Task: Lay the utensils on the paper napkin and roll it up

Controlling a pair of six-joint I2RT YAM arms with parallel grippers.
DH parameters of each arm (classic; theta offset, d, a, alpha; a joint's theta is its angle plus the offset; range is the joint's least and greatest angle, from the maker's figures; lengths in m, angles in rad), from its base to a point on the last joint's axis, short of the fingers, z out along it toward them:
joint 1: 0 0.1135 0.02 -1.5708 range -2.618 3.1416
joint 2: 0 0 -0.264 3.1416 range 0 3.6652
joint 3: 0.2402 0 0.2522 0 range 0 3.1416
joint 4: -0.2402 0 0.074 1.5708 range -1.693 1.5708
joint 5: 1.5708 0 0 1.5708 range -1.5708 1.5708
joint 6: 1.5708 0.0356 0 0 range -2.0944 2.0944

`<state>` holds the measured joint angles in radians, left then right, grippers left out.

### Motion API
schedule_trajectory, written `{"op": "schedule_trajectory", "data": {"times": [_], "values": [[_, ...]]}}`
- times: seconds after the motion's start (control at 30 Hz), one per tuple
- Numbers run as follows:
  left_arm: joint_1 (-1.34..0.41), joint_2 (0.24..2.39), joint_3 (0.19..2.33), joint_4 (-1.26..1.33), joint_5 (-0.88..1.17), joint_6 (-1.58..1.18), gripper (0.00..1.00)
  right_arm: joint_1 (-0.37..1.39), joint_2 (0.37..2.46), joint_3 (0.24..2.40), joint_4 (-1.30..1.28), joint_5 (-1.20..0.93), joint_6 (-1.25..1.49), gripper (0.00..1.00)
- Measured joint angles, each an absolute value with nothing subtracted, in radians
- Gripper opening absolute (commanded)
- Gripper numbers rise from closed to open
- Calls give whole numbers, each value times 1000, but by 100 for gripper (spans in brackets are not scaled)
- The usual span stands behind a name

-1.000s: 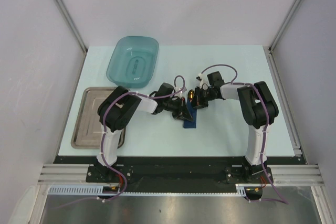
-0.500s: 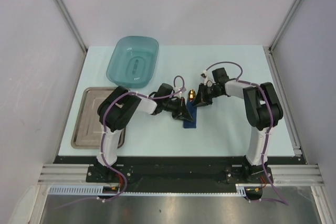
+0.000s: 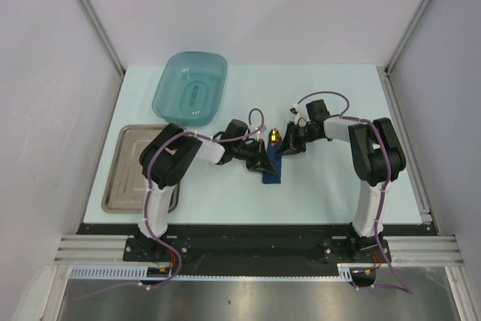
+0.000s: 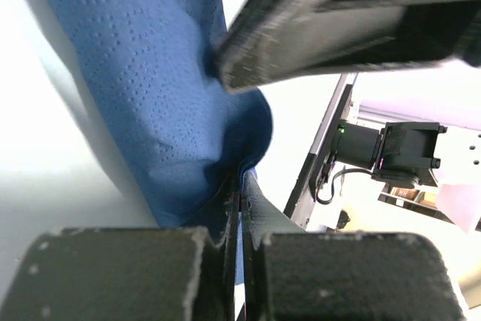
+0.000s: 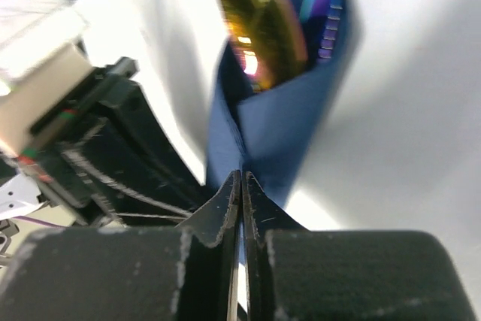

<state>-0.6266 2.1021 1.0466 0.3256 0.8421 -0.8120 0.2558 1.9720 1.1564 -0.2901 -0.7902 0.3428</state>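
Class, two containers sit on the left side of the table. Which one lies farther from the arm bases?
The translucent teal tub; it sits near the table's far edge, while the flat metal tray lies close to the near edge.

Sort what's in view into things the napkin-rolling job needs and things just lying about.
Job in hand:
- paper napkin, wrapped around the cutlery
- gold-bowled spoon
- serrated iridescent utensil
- left pincer and right pincer, both shut on the napkin

Lying about:
- teal tub
- metal tray
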Motion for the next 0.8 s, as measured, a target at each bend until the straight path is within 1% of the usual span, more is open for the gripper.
{"op": "schedule_trajectory", "data": {"times": [0.13, 0.4, 0.6, 0.8], "values": [[-627, 2102, 1047, 326, 843, -812, 0, 250, 1989, 1135, -267, -796, 344, 5], [-625, 2102, 1047, 325, 844, -812, 0, 240, 1989, 1131, -221, -849, 386, 13], [-624, 2102, 1047, 325, 846, -812, 0, 200, 1966, 1107, -157, -893, 455, 11], [-616, 2102, 1042, 328, 850, -812, 0, 178, 1964, 1107, -143, -871, 477, 8]]}}
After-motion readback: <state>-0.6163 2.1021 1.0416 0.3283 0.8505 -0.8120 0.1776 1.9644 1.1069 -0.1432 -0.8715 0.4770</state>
